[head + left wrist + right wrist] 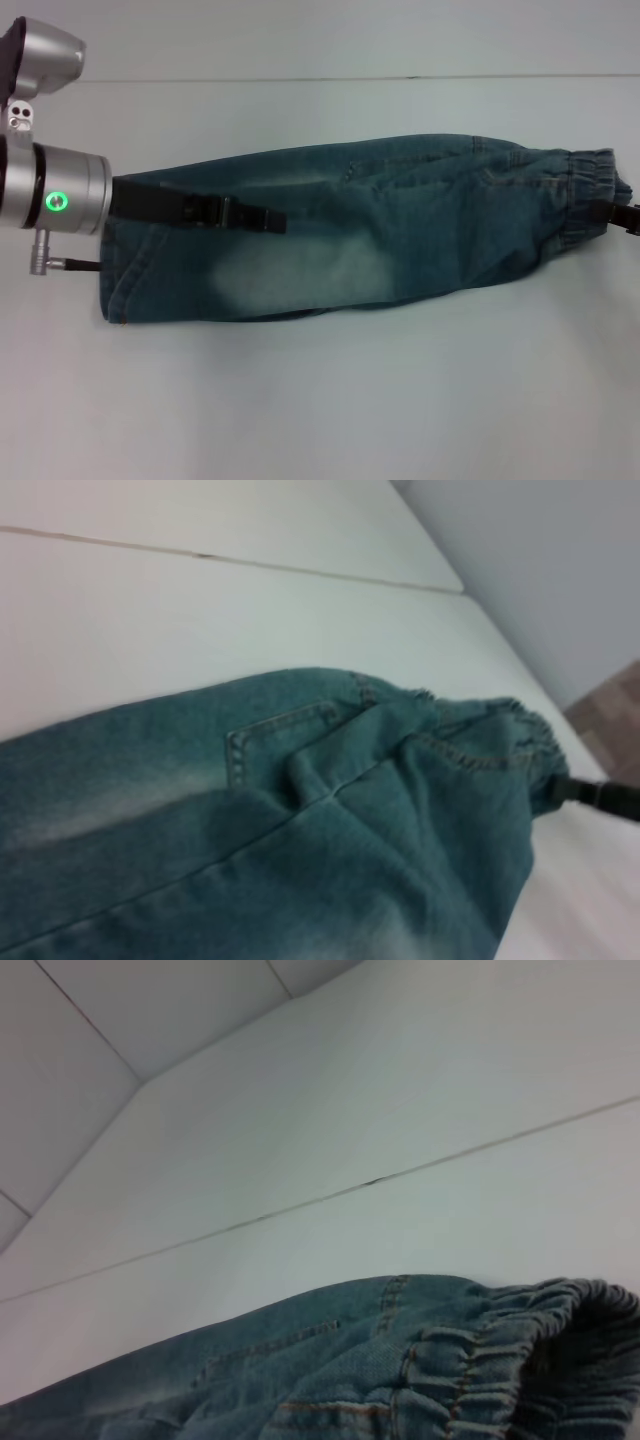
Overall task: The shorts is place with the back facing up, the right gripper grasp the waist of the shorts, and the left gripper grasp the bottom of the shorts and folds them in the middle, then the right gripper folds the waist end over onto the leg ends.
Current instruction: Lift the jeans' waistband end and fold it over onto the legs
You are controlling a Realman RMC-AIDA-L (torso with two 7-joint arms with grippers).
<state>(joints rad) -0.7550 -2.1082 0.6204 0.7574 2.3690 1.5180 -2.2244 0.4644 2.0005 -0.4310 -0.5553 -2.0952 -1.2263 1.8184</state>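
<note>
Denim fills the lower part of both wrist views: the shorts (350, 240) lie folded lengthwise in a long narrow strip on the white table (320, 400), stretched from the robot's left to its right. A pale faded patch shows on the lower layer near the middle. In the left wrist view a patch pocket with orange stitching is seen on the upper layer of the shorts (300, 830).

On the robot's right, the waist end (590, 190) with its ruffled elastic band is bunched together. Only a small black part of the right gripper (628, 215) shows at the picture's edge, touching this band; whether its jaws are closed on the cloth I cannot tell.

On the robot's left, the left gripper (265, 218) reaches over the leg ends (115, 270) from its silver wrist with the green ring light (57, 201). Its black fingers hover above the denim, pointing toward the waist. They look close together, with no grip on the cloth.
</note>
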